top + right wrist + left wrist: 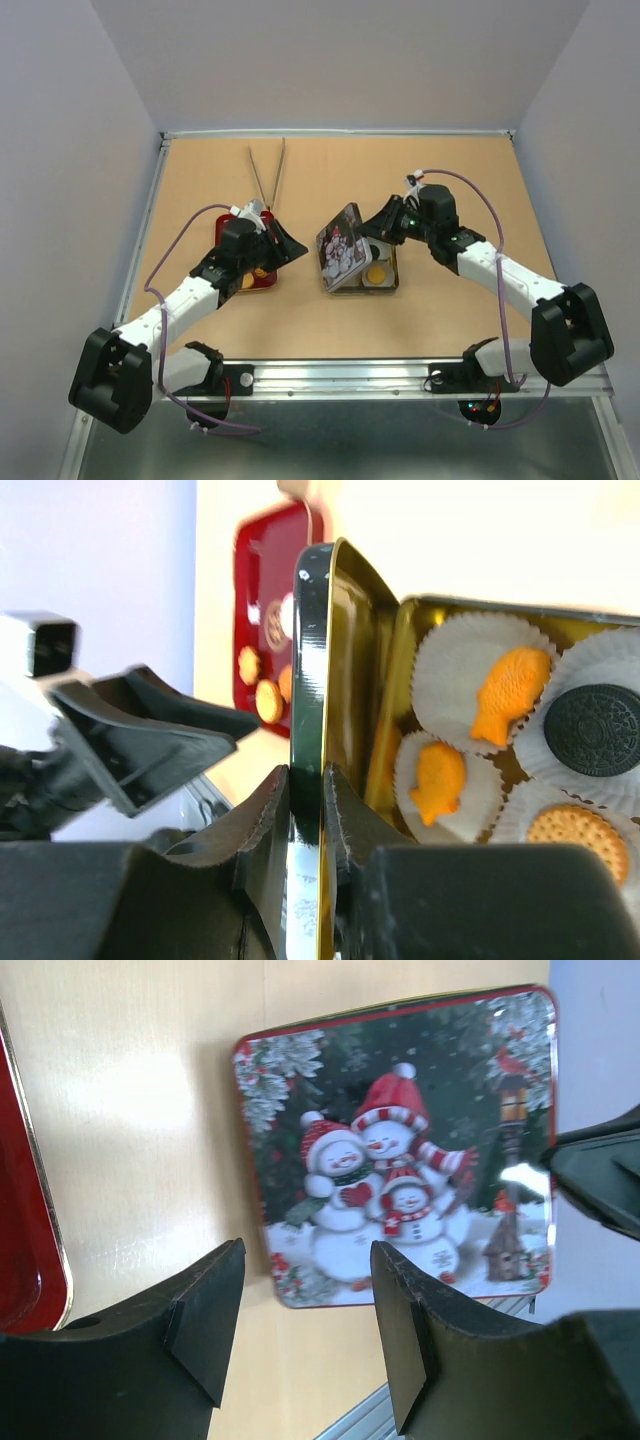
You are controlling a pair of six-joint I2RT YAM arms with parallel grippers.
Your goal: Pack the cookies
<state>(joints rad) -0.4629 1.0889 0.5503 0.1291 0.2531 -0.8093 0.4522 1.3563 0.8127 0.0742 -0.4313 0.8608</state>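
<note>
An open tin (388, 284) sits mid-table with cookies in white paper cups: two orange fish-shaped ones (510, 690), a dark round one (598, 728) and an orange round one (565, 825). My right gripper (308, 800) is shut on the edge of the tin's snowman lid (340, 248), holding it tilted upright. More orange cookies (267, 698) lie on a red tray (268, 610) beyond the lid. My left gripper (305, 1320) is open and empty, hovering left of the lid (400, 1150), above the table between the tray and the tin.
Metal tongs (268, 170) lie at the back, behind the red tray (262, 282). My left arm covers most of that tray. The tray's edge shows at the left of the left wrist view (25, 1240). A metal rail (340, 375) runs along the near table edge.
</note>
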